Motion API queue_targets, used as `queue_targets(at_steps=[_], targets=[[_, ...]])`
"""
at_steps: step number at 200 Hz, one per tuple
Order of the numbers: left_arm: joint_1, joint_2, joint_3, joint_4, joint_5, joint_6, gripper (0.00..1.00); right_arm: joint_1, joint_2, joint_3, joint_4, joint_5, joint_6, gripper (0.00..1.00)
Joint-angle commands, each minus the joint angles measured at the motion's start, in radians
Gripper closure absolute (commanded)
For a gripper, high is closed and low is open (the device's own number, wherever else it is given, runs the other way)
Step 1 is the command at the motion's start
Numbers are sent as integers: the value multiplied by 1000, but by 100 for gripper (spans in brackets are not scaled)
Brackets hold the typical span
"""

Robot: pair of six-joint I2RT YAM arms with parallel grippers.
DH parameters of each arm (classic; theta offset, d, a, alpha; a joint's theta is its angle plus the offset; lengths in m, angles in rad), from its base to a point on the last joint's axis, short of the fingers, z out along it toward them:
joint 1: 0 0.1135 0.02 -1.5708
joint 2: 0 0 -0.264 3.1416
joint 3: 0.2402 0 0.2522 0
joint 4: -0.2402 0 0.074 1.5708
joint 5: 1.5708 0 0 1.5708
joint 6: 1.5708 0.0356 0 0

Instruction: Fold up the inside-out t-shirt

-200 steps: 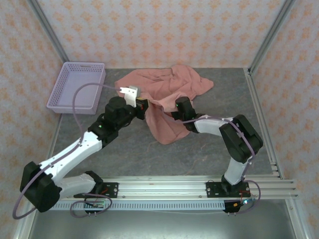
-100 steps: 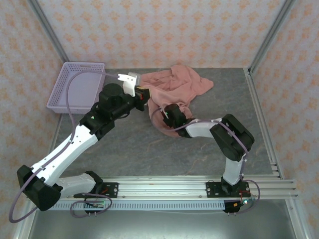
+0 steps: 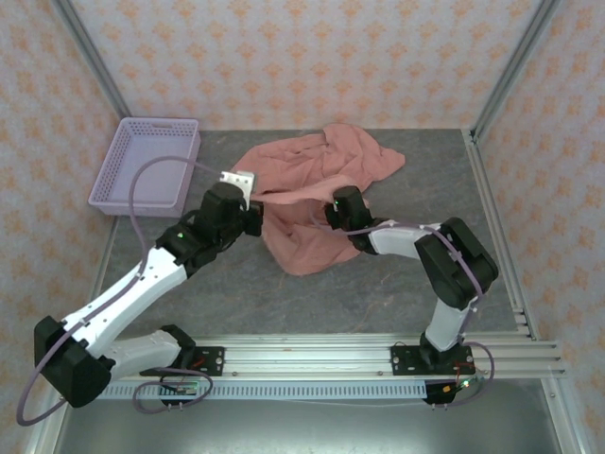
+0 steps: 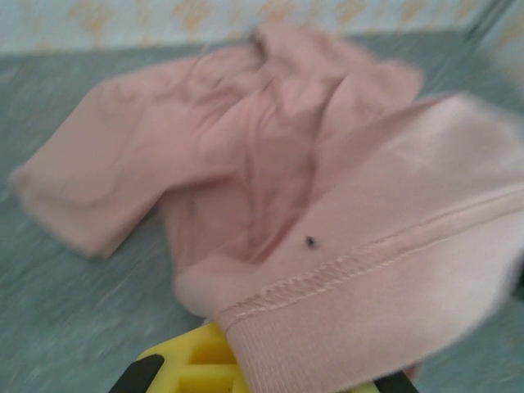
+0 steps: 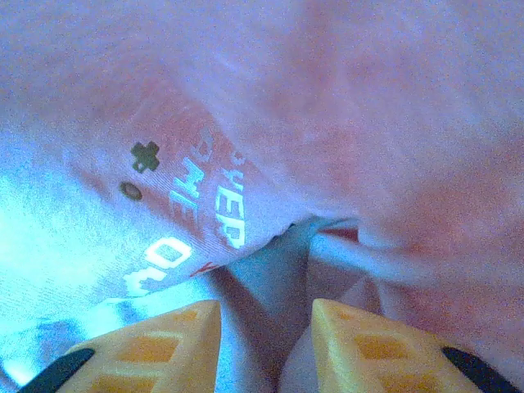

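The inside-out t-shirt [image 3: 317, 175] lies rumpled across the middle and back of the grey table, with a lobe hanging toward the near side. My left gripper [image 3: 254, 219] sits at the shirt's left edge. In the left wrist view it [image 4: 250, 372] is shut on the ribbed hem [image 4: 352, 319], which drapes over the yellow fingers [image 4: 192, 364]. My right gripper [image 3: 335, 210] is pushed into the cloth from the right. In the right wrist view it [image 5: 266, 327] is open, its yellow fingers [image 5: 164, 344] apart, with folds of shirt and a white blocky print [image 5: 221, 213] just ahead.
A lilac plastic basket [image 3: 123, 194] stands at the back left of the table. A metal rail [image 3: 312, 357] runs along the near edge by the arm bases. Frame posts [image 3: 506, 71] rise at the back corners. Bare grey table [image 3: 236, 303] lies in front of the shirt.
The left gripper swung toward the back, then came back nearer and left, pulling the hem with it. The right gripper shifted left and back again. The shirt's near lobe spread wider.
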Motion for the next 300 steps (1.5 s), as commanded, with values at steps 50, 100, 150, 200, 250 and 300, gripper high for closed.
queue_targets(at_steps=[50,100,150,200,250,300], targets=[[-33,95,-113,174,97,108,56,4,-55,-32,-23,-174,90,76],[-95,107,-104,278,213,293,31,2,-53,-17,-54,-170,84,78],[-100,233,13,317,187,397,21,3,-57,-18,-56,-172,85,79],[-71,320,133,281,311,371,83,2,-104,-67,-45,-114,99,79],[27,254,201,250,532,91,100,166,-70,-113,10,78,-105,67],[44,226,348,78,595,13,100,181,66,-2,21,158,-202,54]])
